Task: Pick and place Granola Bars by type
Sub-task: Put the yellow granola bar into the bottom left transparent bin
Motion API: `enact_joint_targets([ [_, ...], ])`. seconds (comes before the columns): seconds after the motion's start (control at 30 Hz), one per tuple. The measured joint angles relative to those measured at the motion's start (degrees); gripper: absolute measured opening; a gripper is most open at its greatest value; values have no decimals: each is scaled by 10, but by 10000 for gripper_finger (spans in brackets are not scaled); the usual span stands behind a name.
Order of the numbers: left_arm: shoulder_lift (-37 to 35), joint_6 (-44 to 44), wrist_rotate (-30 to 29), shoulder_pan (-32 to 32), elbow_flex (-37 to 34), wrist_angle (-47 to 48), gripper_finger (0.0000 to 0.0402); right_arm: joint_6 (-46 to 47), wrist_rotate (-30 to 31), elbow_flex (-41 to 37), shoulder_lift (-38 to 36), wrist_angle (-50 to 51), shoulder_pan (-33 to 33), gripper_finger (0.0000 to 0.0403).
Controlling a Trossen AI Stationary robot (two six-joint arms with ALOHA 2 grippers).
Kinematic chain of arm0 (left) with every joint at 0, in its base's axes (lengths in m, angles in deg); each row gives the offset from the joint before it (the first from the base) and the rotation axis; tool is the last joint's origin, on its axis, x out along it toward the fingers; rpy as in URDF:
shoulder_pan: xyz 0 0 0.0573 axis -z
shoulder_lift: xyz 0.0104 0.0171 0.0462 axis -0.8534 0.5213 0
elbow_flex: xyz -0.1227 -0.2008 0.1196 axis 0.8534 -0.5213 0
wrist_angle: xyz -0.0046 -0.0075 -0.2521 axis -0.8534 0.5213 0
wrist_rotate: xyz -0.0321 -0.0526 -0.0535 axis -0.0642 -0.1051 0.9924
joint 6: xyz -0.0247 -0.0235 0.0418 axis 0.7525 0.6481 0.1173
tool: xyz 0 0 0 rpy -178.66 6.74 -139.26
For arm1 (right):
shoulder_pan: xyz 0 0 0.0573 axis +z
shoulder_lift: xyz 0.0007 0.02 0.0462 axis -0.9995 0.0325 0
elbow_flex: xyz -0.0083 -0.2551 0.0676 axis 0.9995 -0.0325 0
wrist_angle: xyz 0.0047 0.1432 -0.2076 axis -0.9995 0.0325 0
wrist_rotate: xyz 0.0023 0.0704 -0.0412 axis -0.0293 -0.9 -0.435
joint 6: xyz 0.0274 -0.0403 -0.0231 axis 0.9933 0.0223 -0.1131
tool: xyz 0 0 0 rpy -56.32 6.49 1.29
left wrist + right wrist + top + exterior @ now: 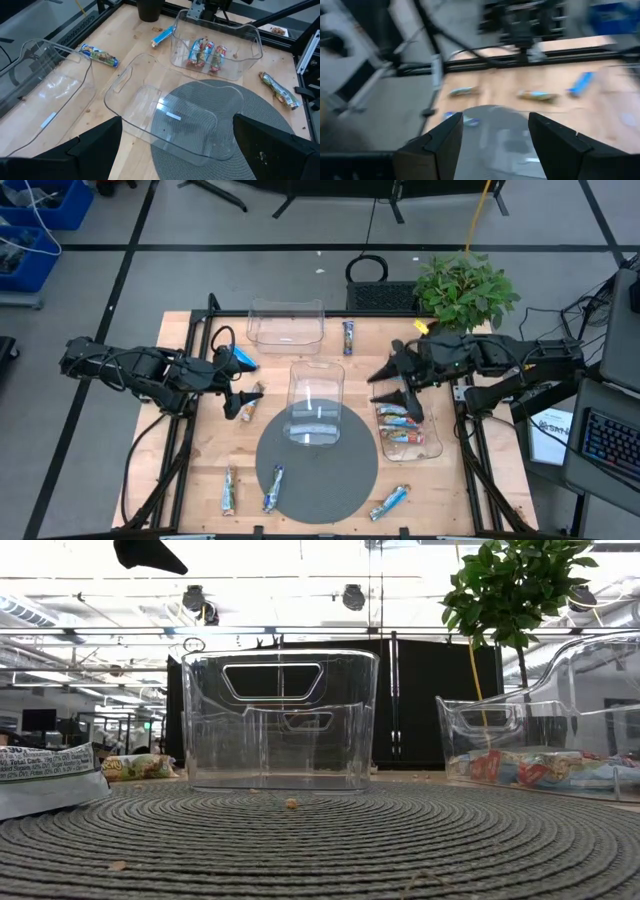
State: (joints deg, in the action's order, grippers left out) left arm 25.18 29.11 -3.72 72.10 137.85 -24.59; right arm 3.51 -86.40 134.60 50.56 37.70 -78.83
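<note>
A grey floor (90, 440) crossed by dark tape lines surrounds the wooden table (200, 470). Blue crates (40, 210) sit in one corner, a leafy potted plant (465, 285) stands at the table's far edge, and bright ceiling lights (300, 580) glare overhead.

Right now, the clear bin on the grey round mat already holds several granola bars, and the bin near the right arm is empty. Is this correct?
No, it is reversed. The high view shows the clear bin on the mat empty, while the bin near the right arm holds several granola bars. The left wrist view agrees.
</note>
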Motion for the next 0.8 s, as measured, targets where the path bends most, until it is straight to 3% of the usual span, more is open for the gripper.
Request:
enact_joint_targets([
  [0.1, 0, 0, 0, 0, 0, 0, 381, -4, -26, 0, 12, 1, 37, 219],
  [0.4, 0, 7, 0, 0, 0, 0, 381, -10, -20, 0, 37, 0, 155, 219],
  [0.8, 0, 17, 0, 0, 0, 2, 381, 16, 105, 0, 95, 1, 310, 219],
])
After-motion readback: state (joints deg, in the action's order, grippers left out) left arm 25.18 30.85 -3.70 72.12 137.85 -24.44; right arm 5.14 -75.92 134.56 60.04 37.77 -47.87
